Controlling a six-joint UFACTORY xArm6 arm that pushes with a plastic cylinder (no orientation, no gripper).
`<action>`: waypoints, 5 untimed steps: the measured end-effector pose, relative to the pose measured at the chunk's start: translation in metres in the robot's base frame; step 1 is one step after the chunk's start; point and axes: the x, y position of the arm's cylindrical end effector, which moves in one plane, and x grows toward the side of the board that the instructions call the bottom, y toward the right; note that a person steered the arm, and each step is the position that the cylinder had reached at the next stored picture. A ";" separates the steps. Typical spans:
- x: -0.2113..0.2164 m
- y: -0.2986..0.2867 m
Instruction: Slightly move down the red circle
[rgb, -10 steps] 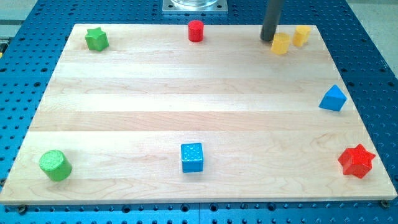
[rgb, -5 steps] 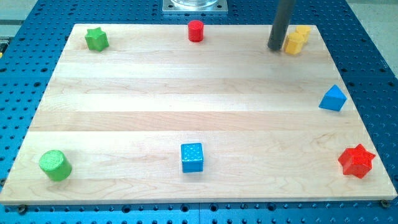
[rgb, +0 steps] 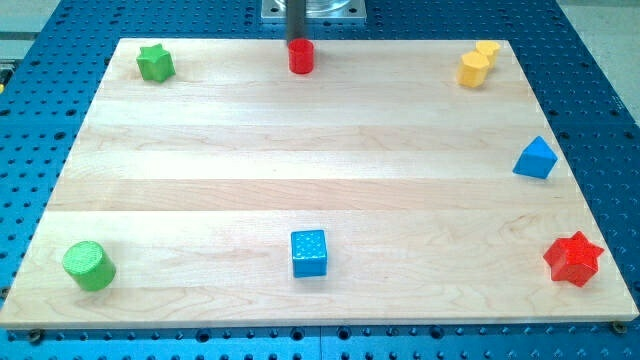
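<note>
The red circle is a small red cylinder near the board's top edge, a little left of centre. My rod comes down from the view's top centre behind it, and my tip touches or nearly touches the cylinder's upper edge. The cylinder hides the very end of the rod.
A green star sits at the top left, two yellow blocks touch at the top right. A blue triangle is at the right edge, a red star at the bottom right, a blue cube at bottom centre, a green cylinder at bottom left.
My rod left the yellow blocks at the top right and swept left to just above the red circle. The red circle has shifted slightly left and down. One yellow block was pushed against the other.
</note>
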 end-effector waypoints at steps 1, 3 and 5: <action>0.000 -0.013; 0.008 0.049; 0.084 0.057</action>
